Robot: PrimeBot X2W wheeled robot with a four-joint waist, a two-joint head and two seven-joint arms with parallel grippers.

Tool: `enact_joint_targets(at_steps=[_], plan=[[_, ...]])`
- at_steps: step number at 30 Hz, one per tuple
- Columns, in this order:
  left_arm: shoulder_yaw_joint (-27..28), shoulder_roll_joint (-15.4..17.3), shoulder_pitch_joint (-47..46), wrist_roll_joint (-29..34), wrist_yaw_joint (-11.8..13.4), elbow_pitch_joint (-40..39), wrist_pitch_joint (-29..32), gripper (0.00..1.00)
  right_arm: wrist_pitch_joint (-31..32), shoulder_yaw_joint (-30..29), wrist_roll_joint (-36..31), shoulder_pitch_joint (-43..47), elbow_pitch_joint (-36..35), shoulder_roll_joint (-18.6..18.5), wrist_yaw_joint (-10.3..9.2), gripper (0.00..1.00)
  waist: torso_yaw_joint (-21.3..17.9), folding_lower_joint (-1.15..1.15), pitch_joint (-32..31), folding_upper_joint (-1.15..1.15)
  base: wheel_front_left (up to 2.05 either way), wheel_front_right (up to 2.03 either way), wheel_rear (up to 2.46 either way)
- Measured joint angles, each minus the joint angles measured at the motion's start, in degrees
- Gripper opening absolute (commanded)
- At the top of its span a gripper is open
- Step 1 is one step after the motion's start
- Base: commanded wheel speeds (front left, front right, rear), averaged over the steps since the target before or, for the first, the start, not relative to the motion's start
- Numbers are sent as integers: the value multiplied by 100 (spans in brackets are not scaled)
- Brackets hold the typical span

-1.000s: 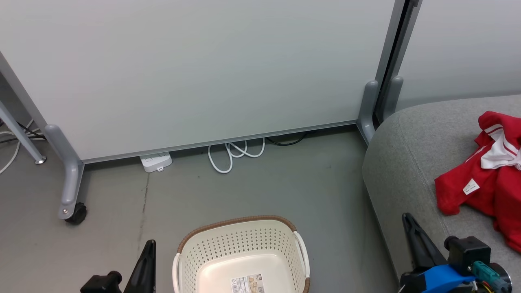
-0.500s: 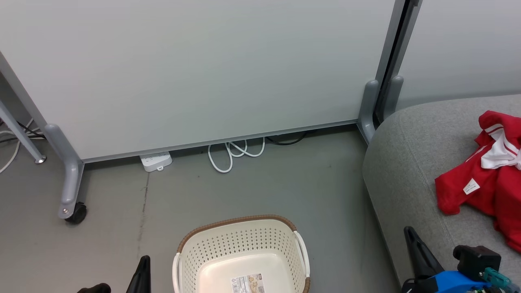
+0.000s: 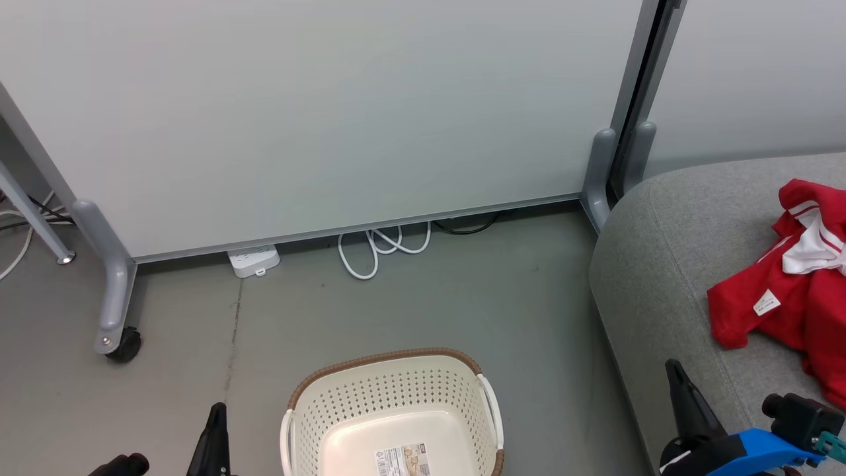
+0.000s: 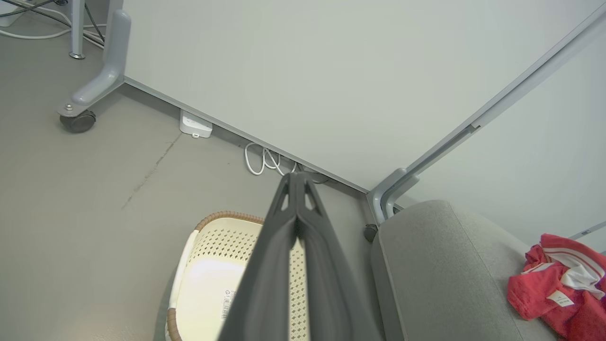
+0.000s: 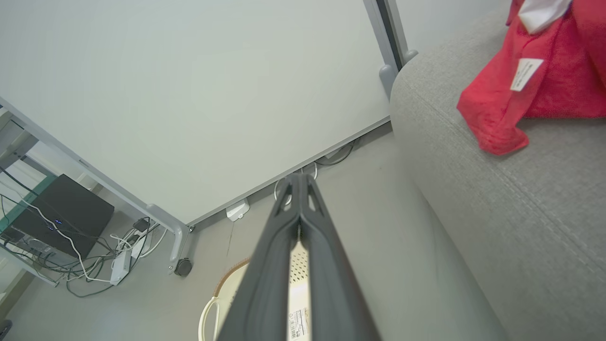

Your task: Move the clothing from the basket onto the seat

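The cream perforated basket [image 3: 394, 403] with a brown rim stands on the floor at the bottom centre, holding nothing but a label on its bottom; it also shows as basket [image 4: 208, 265] and basket [image 5: 222, 293]. Red clothing [image 3: 793, 297] with white trim lies crumpled on the grey seat [image 3: 661, 264] at the right, seen too as clothing [image 4: 558, 293] and clothing [image 5: 535, 71]. My left gripper [image 3: 215, 413] is shut and holds nothing, left of the basket. My right gripper [image 3: 674, 370] is shut and holds nothing, over the seat's front edge.
A pale partition panel [image 3: 317, 112] on grey wheeled feet [image 3: 115, 330] stands behind the basket. A white power strip [image 3: 253, 260] and coiled white cable [image 3: 380, 248] lie at its base. Grey floor surrounds the basket. A black box and cables [image 5: 61, 222] sit far left.
Both grippers have dropped lower in the head view, the left one drifting left and the right one slightly right. Basket and clothing have stayed put.
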Motion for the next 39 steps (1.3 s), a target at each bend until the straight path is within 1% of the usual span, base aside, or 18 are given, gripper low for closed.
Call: enact_joint_targets(at_steps=[20, 39], plan=[[227, 11, -137, -1515, -41, -199, 409, 0, 138, -126, 1712, -221, 129, 31, 0, 0, 12, 0, 22, 0, 0, 0, 0], [380, 24, -248, -2689, -48, -357, 731, 0, 250, -222, 3038, -435, 227, 51, 0, 0, 23, 0, 43, 0, 0, 0, 0]])
